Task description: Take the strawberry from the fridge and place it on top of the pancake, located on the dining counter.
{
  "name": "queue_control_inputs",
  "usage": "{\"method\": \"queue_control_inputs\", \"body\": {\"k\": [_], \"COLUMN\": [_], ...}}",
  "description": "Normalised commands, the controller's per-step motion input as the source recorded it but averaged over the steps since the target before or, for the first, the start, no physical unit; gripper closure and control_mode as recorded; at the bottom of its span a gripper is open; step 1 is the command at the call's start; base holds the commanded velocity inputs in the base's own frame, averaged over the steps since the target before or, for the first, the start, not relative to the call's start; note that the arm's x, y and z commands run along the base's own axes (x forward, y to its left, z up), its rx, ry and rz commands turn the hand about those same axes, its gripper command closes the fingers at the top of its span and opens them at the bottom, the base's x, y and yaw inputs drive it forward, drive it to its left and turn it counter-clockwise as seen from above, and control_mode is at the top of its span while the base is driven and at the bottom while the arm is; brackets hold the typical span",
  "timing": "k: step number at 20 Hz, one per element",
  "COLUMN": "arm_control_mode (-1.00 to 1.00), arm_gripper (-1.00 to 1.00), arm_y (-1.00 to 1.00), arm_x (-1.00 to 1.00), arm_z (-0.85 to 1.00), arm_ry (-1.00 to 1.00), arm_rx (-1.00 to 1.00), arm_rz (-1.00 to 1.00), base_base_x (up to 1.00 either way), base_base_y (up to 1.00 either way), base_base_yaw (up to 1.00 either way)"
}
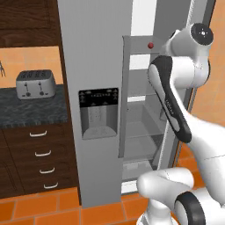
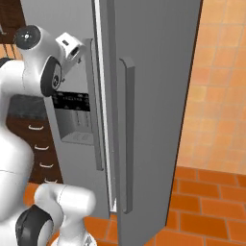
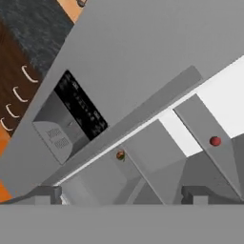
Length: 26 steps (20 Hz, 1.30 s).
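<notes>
Left base view. An orange tile floor (image 1: 52, 211) and orange wall surround a tall grey steel fridge (image 1: 94, 66) whose right-hand door stands open, exposing pale shelves (image 1: 143, 127). A black dispenser panel (image 1: 98, 112) is set in the shut left door. To the left, a dark speckled tabletop (image 1: 33, 110) over dark wood drawers (image 1: 41, 160) carries a boxy silver toaster (image 1: 35, 84). The strawberry (image 1: 150, 45), a tiny dark red sphere, lies on an upper shelf, just left of the white arm's wrist.

Right base view. The open fridge door (image 2: 153, 110), smooth grey with a long vertical handle (image 2: 127, 134), is seen at a slant; tiled floor and wall lie to the right.

Hand view. The end effector (image 3: 121, 195) has its two grey tips spread wide, holding nothing. The strawberry (image 3: 215, 141) rests on a grey shelf well ahead of the tips, apart from them. A second small reddish-green item (image 3: 120, 155) sits on another shelf; its identity cannot be told.
</notes>
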Motion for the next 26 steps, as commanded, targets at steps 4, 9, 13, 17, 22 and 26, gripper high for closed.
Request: {"method": "queue_control_inputs", "body": {"k": [4, 9, 13, 17, 22, 26], "arm_control_mode": [-1.00, -1.00, -1.00, -1.00, -1.00, -1.00], "arm_gripper": [-1.00, -1.00, -1.00, -1.00, -1.00, -1.00], "arm_y": [0.00, -0.06, -0.39, -0.54, -0.52, -0.73], "arm_x": [0.94, 0.91, 0.67, 0.55, 0.36, 0.02], "arm_z": [-0.19, -0.20, -0.15, -0.14, -0.06, 0.00], "arm_ry": [0.14, 0.11, 0.01, 0.00, 0.00, 0.00], "arm_rx": [-0.21, -0.15, -0.08, -0.02, 0.00, 0.00], "arm_rz": [-0.26, -0.11, -0.13, -0.09, -0.08, -0.06], "base_base_x": [0.00, 0.00, 0.00, 0.00, 0.00, 0.00], "base_base_y": [0.00, 0.00, 0.00, 0.00, 0.00, 0.00], "base_base_yaw": [0.00, 0.00, 0.00, 0.00, 0.00, 0.00]}}
